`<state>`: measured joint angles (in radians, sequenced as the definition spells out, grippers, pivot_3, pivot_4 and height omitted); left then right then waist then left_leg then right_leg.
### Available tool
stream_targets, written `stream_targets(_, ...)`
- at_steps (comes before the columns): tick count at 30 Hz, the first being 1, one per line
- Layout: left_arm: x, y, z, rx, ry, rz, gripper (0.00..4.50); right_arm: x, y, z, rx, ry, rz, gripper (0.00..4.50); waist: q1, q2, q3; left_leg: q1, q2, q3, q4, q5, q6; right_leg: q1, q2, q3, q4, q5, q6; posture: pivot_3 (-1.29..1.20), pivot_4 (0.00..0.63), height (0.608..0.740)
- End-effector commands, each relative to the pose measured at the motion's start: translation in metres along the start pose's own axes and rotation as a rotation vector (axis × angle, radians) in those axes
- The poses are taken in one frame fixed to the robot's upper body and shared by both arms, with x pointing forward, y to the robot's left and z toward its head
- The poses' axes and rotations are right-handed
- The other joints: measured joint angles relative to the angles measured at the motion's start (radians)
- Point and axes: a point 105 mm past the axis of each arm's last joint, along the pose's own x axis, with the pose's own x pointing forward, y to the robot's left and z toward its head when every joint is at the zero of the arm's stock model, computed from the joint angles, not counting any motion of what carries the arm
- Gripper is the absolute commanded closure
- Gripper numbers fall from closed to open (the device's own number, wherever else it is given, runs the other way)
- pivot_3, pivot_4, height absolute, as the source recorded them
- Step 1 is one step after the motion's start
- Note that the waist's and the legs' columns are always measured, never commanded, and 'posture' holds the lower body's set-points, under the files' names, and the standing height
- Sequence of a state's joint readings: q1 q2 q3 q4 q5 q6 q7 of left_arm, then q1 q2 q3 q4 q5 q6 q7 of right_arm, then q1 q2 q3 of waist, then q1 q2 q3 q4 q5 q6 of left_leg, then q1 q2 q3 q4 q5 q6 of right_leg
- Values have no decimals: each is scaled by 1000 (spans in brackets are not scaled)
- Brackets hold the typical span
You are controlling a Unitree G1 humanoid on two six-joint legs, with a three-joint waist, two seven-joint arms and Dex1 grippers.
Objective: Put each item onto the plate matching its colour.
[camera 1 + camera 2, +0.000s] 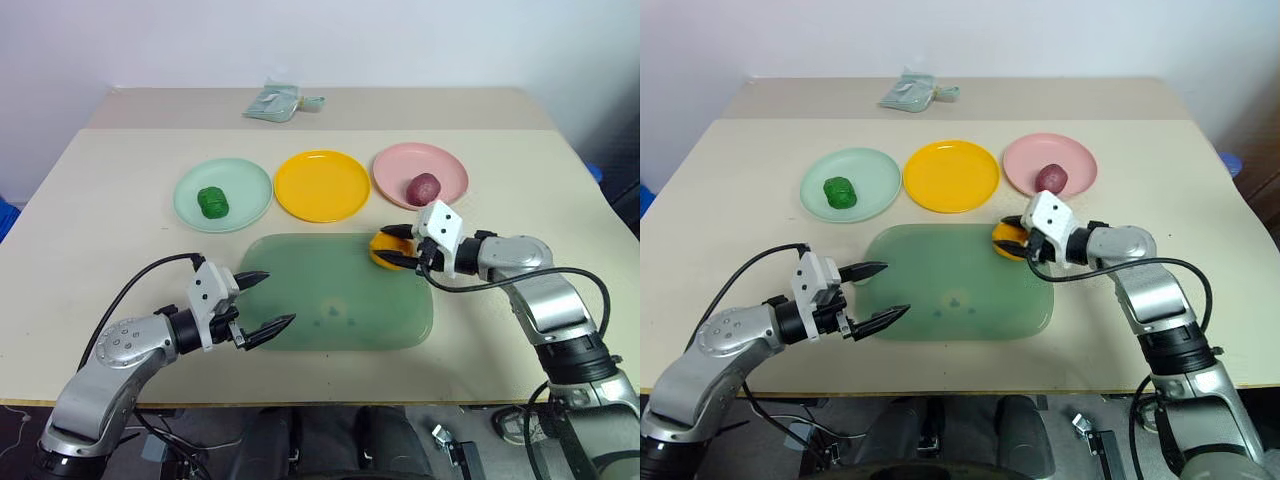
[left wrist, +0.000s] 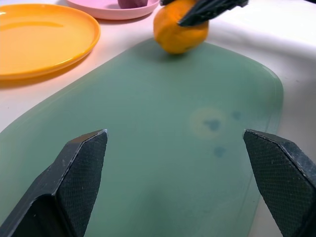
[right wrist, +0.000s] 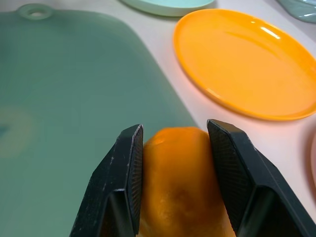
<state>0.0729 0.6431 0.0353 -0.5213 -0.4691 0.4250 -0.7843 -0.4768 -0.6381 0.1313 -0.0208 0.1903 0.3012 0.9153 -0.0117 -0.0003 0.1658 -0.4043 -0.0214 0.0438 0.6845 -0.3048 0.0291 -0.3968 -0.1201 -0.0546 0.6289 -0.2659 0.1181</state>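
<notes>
Two pincers: right pincer clamped on orange item, left pincer apart; no readable labels.

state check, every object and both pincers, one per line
orange item: on mat corner, clamped by right pincer
green item: on mint plate
maroon item: on pink plate
yellow plate: empty
mat: flat
packet: far edge
left pincer: open, empty
right pincer: shut on orange item

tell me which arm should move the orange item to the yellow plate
Right. The right gripper is already shut on the orange item at the mat's corner, beside the yellow plate. The left gripper hangs open, empty, farther off.
</notes>
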Motion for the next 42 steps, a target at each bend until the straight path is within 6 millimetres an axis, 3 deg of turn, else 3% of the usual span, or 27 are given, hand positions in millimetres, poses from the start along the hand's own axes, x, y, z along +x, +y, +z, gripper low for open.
stream_targets(1,-3,-1,11,42,-32,10,0,1,0,3,4,-3,19,2582,2,0,0,0,0,0,0,0,0,0,0,0,0,0,0,0,150,740)
stream_targets(4,-3,-1,11,42,-32,12,0,-3,10,3,56,-12,87,1640,1,0,0,0,0,0,0,0,0,0,0,0,0,0,0,0,150,740)
stream_targets(7,-3,-1,11,41,-33,13,0,-5,12,9,39,-39,72,148,0,0,0,-1,0,0,0,0,0,0,-1,0,0,0,0,0,150,740)
stream_targets(8,-3,-1,11,40,-33,12,0,-5,10,10,39,-42,56,67,0,1,0,-1,0,0,0,0,0,0,-1,0,0,0,0,0,150,740)
stream_targets(13,-2,-2,11,39,-36,5,0,-10,3,2,64,-13,0,67,1,1,0,-1,0,0,0,0,0,-1,-1,0,0,0,0,0,150,740)
stream_targets(20,-2,-1,12,40,-35,6,0,-15,16,-23,155,74,38,67,0,1,0,-1,0,0,0,0,0,-1,-1,0,0,0,0,0,150,740)
stream_targets(24,-4,0,12,41,-33,11,0,-10,10,-11,132,21,15,1096,0,1,1,-1,0,0,-1,0,0,-1,-1,0,0,0,0,0,150,740)
stream_targets(26,-4,1,12,42,-31,15,0,-4,4,2,102,-29,-10,1166,-1,1,1,-1,0,0,-1,0,0,-1,-1,0,0,0,0,0,150,740)
stream_targets(29,-6,4,12,42,-29,29,0,18,-8,25,62,-114,-66,1166,-7,1,1,-2,0,0,-1,0,-1,-3,0,0,0,0,0,0,150,740)
stream_targets(31,-7,7,12,43,-32,45,0,47,-28,35,81,-126,-175,1166,-10,2,1,-2,0,0,-1,0,-1,-4,0,0,1,0,0,0,150,740)
stream_targets(36,-10,12,14,40,-44,92,0,109,-53,41,141,-55,-320,1166,-7,2,1,-4,0,0,-1,1,-2,-7,2,-1,2,0,-1,0,150,740)
stream_targets(41,-19,13,14,40,-46,154,0,135,-60,45,161,-26,-355,1166,-11,3,2,-5,-3,1,-2,1,-1,-8,2,-1,2,0,-1,0,150,740)
stream_targets(42,-21,13,14,38,-49,171,0,136,-61,47,159,-30,-352,668,-12,2,2,-6,-3,2,-2,1,-1,-7,2,-1,2,0,0,0,150,740)
